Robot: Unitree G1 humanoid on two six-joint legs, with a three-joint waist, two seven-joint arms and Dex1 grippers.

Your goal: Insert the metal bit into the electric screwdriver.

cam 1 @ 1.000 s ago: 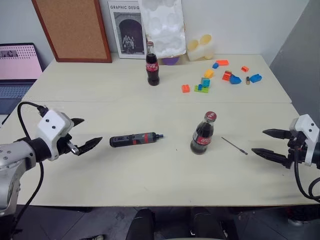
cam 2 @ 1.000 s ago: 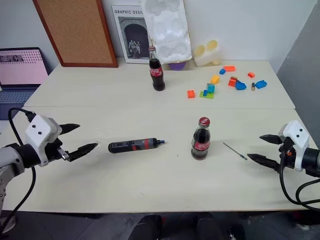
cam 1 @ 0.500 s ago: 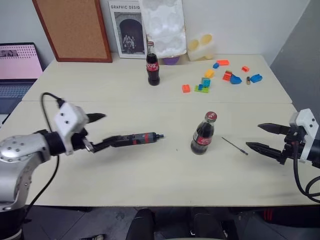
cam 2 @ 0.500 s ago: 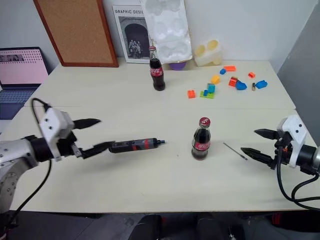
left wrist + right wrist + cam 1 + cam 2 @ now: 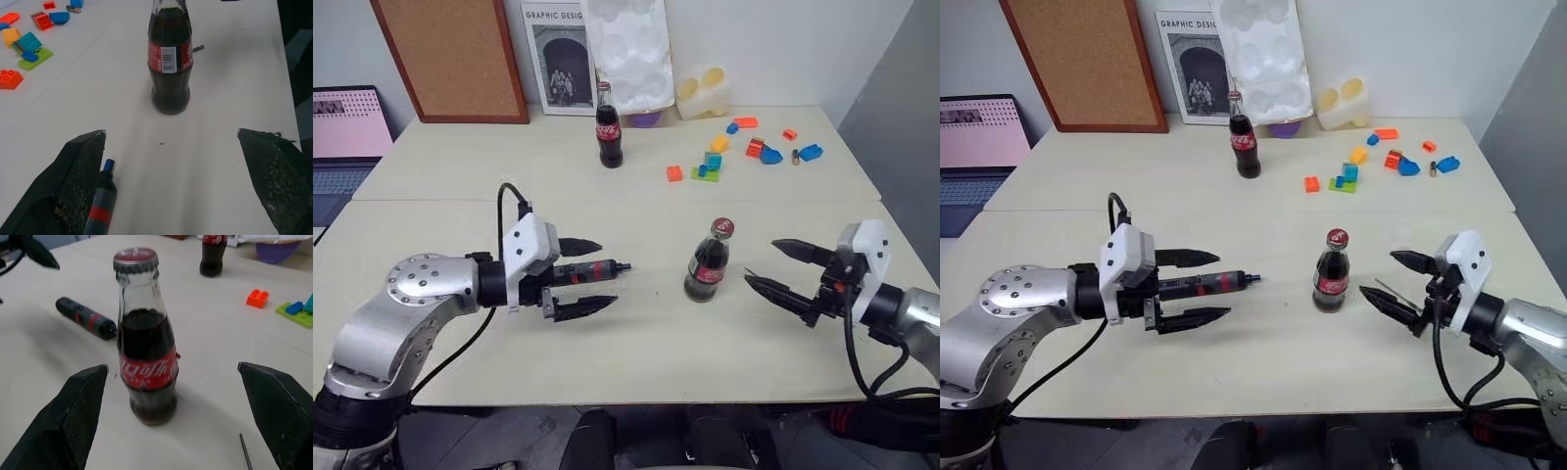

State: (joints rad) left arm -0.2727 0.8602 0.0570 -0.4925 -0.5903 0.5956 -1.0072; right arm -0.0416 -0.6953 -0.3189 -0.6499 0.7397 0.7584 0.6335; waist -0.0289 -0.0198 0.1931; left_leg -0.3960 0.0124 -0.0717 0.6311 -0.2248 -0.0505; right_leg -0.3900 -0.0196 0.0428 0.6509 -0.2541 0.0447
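Electric screwdriver [image 5: 1205,284] lies between the wide-spread fingers of the left gripper [image 5: 1211,286], pointing to 3 o'clock. Metal bit [image 5: 1389,291] lies by the wide right gripper [image 5: 1383,277], at 3 o'clock of the Coca-Cola-labelled bottle [image 5: 1332,271]. Poster [image 5: 1189,66] at 12 o'clock reads "GRAPHIC DESIG".

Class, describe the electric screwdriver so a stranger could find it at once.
On the pale table, look left of the nearer cola bottle. The electric screwdriver lies flat there between the left gripper's open fingers. Unlike the upright bottles, it is a slim black pen shape with a red band.

Head pair overhead — wrist views share bottle [image 5: 169,63].
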